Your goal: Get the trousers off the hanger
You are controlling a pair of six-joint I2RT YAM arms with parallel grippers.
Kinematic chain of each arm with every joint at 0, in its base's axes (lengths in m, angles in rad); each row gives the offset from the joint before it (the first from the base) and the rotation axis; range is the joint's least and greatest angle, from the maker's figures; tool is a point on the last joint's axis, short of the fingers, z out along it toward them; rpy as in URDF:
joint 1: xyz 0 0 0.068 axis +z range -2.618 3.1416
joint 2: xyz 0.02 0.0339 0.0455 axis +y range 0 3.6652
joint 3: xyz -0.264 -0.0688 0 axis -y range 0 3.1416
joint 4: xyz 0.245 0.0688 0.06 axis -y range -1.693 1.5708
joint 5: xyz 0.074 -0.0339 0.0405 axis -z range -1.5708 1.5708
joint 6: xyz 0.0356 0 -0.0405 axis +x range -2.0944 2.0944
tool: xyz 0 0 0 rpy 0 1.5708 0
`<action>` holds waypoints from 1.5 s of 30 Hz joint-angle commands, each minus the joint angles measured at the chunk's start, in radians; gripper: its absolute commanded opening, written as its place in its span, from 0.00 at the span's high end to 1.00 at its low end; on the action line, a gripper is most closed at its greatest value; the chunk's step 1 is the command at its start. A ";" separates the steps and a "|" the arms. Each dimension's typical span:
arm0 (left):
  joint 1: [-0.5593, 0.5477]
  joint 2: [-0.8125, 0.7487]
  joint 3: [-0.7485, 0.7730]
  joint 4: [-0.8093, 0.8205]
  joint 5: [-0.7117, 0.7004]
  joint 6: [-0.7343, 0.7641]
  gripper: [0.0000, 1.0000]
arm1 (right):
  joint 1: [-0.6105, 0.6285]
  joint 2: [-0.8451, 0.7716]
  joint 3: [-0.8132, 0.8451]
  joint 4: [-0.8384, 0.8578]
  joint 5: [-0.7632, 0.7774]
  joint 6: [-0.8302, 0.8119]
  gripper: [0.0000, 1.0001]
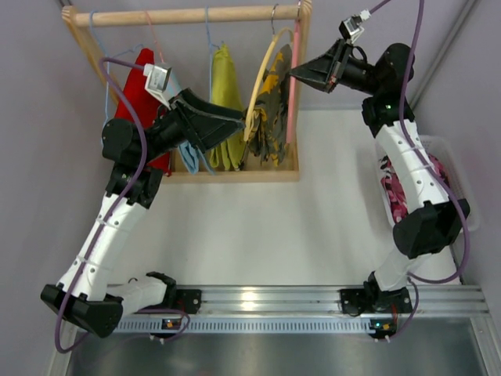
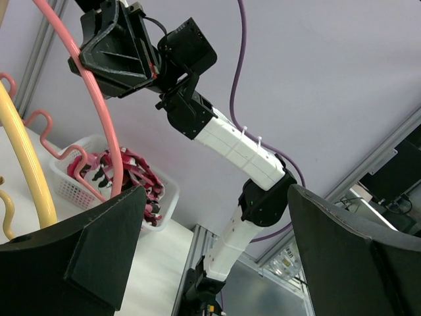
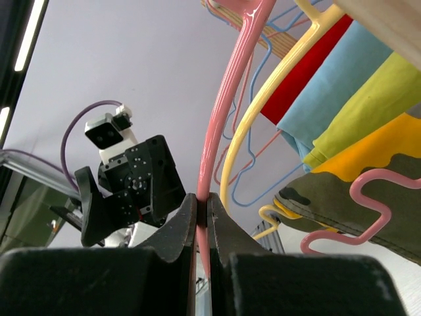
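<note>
The camouflage trousers (image 1: 272, 117) hang on a yellow hanger (image 1: 262, 82) on the wooden rack, and show in the right wrist view (image 3: 348, 197). The pink patterned trousers (image 1: 395, 192) lie in a white basket (image 1: 448, 153) at the right, also seen in the left wrist view (image 2: 135, 181). My right gripper (image 1: 294, 72) is shut on a bare pink hanger (image 3: 227, 105) at the rack's right end. My left gripper (image 1: 239, 123) is open and empty, just left of the yellow hanger and the camouflage trousers. Its fingers (image 2: 99, 243) are clear of the pink hanger (image 2: 99, 112).
A wooden rod (image 1: 188, 16) carries a plain red pair (image 1: 137, 86), a light blue garment (image 1: 186, 153) and an olive-yellow pair (image 1: 225, 94) on thin wire hangers. The rack's wooden base (image 1: 235, 175) stands on the white table. A metal rail (image 1: 266, 301) runs along the near edge.
</note>
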 commanded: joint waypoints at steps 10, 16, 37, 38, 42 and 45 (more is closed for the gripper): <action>0.028 -0.011 -0.018 0.053 -0.032 -0.034 0.05 | -0.040 0.051 -0.001 -0.050 0.042 0.038 1.00; 0.032 -0.015 -0.031 0.051 -0.045 -0.037 0.05 | -0.048 0.035 -0.004 -0.089 0.059 -0.015 0.84; 0.031 0.023 0.281 -0.456 -0.325 0.422 0.11 | -0.084 -0.377 -0.049 -0.840 0.407 -0.862 0.01; 0.020 0.032 0.301 -0.487 -0.345 0.457 0.11 | -0.089 -0.395 -0.056 -0.854 0.429 -0.923 0.01; -0.029 0.080 0.383 -0.619 -0.457 0.581 0.14 | -0.104 -0.487 -0.060 -0.871 0.563 -1.077 0.01; -0.130 0.110 0.410 -0.631 -0.531 0.710 0.14 | -0.104 -0.553 -0.047 -0.879 0.648 -1.181 0.01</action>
